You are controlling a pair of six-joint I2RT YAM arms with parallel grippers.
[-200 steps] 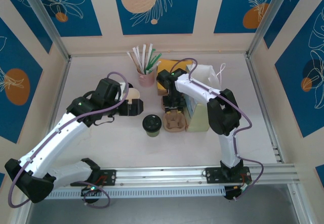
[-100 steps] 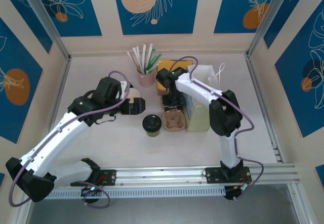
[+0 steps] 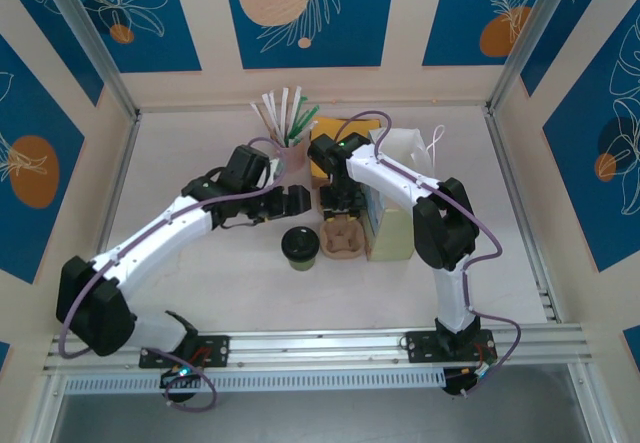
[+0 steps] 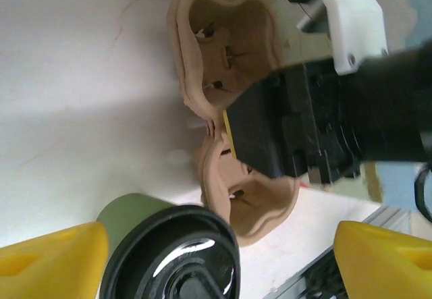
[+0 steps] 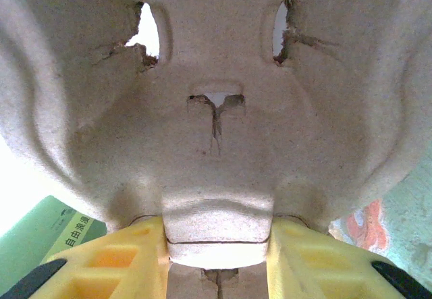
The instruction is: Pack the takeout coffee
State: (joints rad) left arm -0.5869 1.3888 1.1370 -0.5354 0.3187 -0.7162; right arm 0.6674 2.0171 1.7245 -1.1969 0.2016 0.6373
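Note:
The takeout coffee [image 3: 300, 246], an olive-green cup with a black lid [image 4: 177, 255], stands just left of the tan cardboard cup carrier [image 3: 345, 238]. My left gripper [image 3: 292, 203] hovers just behind the cup. In the left wrist view my left gripper [image 4: 216, 262] is open, its yellow fingertips [image 4: 54, 258] wide apart. The cup sits low between them, nearer the left one. My right gripper [image 3: 340, 201] is shut on the carrier's centre ridge [image 5: 219, 235], with both yellow fingers [image 5: 128, 262] pressed against it. The carrier's two pockets [image 4: 229, 56] are empty.
A pink cup of straws [image 3: 290, 143] stands at the back, with a yellow box [image 3: 325, 153] beside it. A white bag [image 3: 410, 153] and a pale green package [image 3: 392, 231] stand right of the carrier. Wall panels enclose the table.
My left arm has swung to the right, bringing its gripper from the left of the table to just behind the coffee. The right arm and the carrier have stayed put.

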